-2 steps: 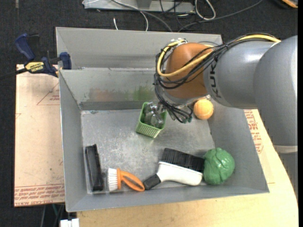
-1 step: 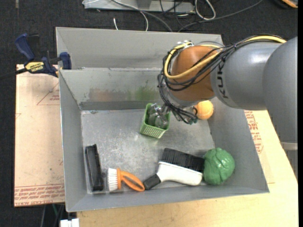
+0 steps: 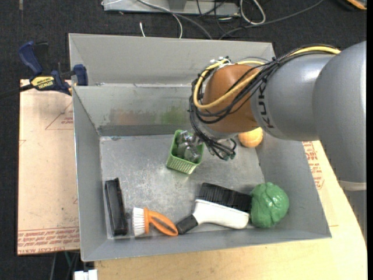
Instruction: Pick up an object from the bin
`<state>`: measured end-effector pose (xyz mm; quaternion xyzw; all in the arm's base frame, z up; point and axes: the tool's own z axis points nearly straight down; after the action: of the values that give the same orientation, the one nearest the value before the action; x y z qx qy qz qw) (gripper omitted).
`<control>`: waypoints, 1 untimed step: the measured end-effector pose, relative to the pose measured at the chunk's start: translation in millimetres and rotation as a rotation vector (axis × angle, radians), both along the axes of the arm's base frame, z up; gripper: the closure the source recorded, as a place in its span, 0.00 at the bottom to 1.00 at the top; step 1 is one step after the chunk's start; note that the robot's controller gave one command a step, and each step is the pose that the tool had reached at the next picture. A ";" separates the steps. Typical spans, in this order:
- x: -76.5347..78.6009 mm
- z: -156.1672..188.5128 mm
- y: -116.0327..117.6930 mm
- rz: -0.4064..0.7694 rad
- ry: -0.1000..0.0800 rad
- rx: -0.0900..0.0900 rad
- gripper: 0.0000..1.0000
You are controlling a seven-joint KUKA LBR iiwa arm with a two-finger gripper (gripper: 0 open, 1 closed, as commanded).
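Green mesh basket (image 3: 180,164), small and square, lies tilted on the floor of the bin (image 3: 87,156), near the back wall and about mid-width, its open mouth turned up toward the arm. The pincer (image 3: 188,146) sits right in that mouth, below the orange wrist cover. Whether it is clenched on the basket's wall or released, I cannot tell. The thin wall likely offers an easy edge to pinch, which would explain this spot. A pale orange ball (image 3: 252,137) lies near on the right. A white-handled brush (image 3: 218,213) and a green lumpy toy (image 3: 269,204) lie side by side along the front.
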<state>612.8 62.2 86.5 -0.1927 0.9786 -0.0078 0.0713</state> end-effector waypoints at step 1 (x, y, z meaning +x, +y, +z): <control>12.9 -1.1 -37.6 0.087 -0.008 0.005 1.00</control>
<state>625.7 24.6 85.4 -0.2350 0.9690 -0.0031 0.0758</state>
